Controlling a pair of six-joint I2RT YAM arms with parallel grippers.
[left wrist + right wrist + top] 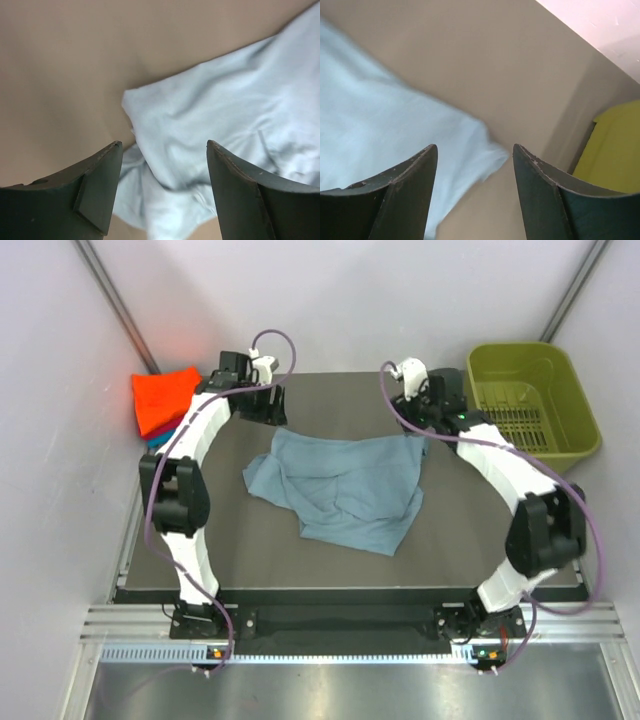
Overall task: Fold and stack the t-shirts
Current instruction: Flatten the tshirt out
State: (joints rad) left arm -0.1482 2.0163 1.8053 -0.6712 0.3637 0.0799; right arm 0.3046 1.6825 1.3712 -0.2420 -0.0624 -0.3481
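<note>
The grey-blue t-shirt (pixel 340 490) lies crumpled in the middle of the dark table (pixel 480 540). A folded stack with the orange t-shirt (pixel 165 398) on top and a teal edge (pixel 160 440) beneath sits on the table's far left corner. My left gripper (pixel 268 412) hovers open over the shirt's far left corner; in the left wrist view the gripper (pixel 164 150) has the cloth (pixel 215 110) between and beyond its jaws. My right gripper (pixel 425 425) is open above the shirt's far right corner; in the right wrist view it (pixel 475 150) is just above the corner of the shirt (pixel 380 130).
An olive-green plastic basket (pixel 530 395) stands at the far right, and its edge shows in the right wrist view (pixel 615 150). White walls close in on the table on both sides and at the back.
</note>
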